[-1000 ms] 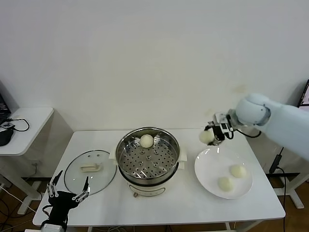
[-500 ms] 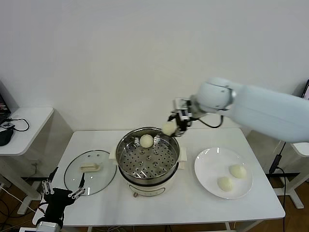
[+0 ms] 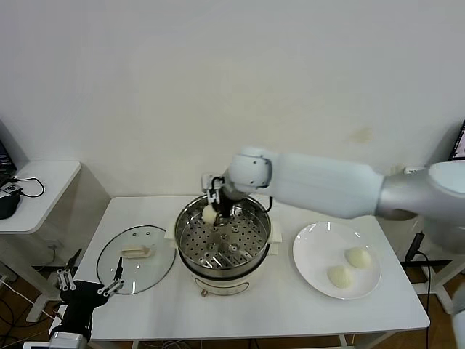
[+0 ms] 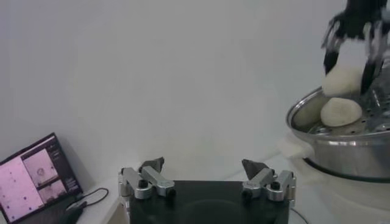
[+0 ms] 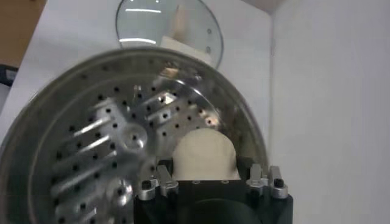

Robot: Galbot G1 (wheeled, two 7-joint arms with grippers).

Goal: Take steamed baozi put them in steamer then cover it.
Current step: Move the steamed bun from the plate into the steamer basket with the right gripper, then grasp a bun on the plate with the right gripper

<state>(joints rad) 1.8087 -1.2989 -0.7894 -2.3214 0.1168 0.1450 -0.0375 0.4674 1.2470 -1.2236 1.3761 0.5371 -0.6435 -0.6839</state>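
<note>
My right gripper [image 3: 213, 205] is shut on a cream-white baozi [image 3: 210, 214] and holds it low over the back left of the steel steamer [image 3: 262, 220]. In the right wrist view the baozi [image 5: 203, 155] sits between the fingers above the perforated floor [image 5: 91, 128]. The left wrist view shows this held baozi [image 4: 344, 79] just above another baozi [image 4: 340, 112] lying in the steamer [image 4: 341, 155]. Two more baozi [image 3: 358, 257] [image 3: 338, 276] lie on the white plate [image 3: 309, 251] at the right. My left gripper [image 3: 89, 285] is open and empty at the table's front left corner.
The round glass lid [image 3: 116, 256] lies flat on the table left of the steamer, just beyond my left gripper; it also shows in the right wrist view [image 5: 143, 21]. A small side table [image 3: 36, 185] with cables stands at the far left.
My right arm carried the baozi from above the plate leftwards across the steamer and brought it over the basket's back left. The left gripper barely moved.
</note>
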